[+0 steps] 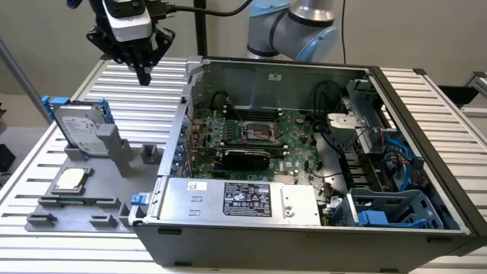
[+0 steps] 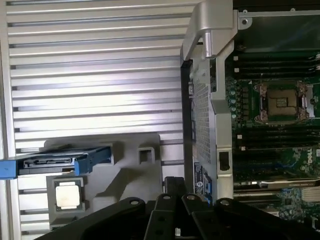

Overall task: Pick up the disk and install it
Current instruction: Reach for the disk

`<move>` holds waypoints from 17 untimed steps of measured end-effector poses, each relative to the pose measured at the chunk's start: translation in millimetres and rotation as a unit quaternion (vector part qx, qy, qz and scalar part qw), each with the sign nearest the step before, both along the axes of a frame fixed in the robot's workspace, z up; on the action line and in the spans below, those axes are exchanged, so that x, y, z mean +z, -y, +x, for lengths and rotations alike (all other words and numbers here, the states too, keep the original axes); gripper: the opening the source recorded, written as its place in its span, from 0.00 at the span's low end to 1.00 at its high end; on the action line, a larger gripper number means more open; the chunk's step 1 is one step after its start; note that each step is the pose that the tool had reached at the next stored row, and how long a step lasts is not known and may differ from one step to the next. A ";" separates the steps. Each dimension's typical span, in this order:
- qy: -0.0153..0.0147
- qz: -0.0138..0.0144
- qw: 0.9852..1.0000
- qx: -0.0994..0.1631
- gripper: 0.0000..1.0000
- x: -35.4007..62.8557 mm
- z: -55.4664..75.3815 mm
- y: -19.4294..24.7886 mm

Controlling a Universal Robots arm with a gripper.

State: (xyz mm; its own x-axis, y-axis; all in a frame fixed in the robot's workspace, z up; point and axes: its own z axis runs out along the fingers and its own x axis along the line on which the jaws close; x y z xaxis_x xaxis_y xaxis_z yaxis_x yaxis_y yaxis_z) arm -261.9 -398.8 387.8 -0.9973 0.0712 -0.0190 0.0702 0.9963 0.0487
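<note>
The disk (image 1: 80, 128) is standing on edge, silver face and white label showing, blue carrier around it. It is outside the computer case (image 1: 304, 251), off the case's wall on the exterior view's left, slotted upright into a grey holder (image 1: 99, 200) that sits just beside that wall. From my wrist camera I see the disk edge-on, a dark slab between blue rails. Nothing is touching it.

My claw (image 1: 145, 77) is up in the air, also outside the case, near the case's far corner on the exterior view's left and well above the disk. It is pinched narrow, tips together, holding nothing.

On the same holder, nearer the case's front end than the disk, a square silver processor chip (image 1: 70, 180) lies flat. Holder and case both rest on a slatted metal table (image 1: 145, 97).

The case itself lies open, with the green motherboard (image 1: 297, 142) on its floor and a bare processor socket (image 1: 259, 132) in the middle of the board. A silver power supply (image 1: 236, 200) fills the front of the case. A blue plastic bay (image 1: 388, 214) sits in the case's front corner on the exterior view's right. My arm (image 1: 297, 28) rises behind the case's back wall.
</note>
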 end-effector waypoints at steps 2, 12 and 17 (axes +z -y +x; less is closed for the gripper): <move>0.000 0.000 1.000 0.000 0.00 -0.3 -9.0 0.0; 0.000 0.000 1.000 0.000 0.00 -2.8 -54.8 0.0; 0.000 0.000 1.000 0.000 0.00 -5.8 -77.4 -0.1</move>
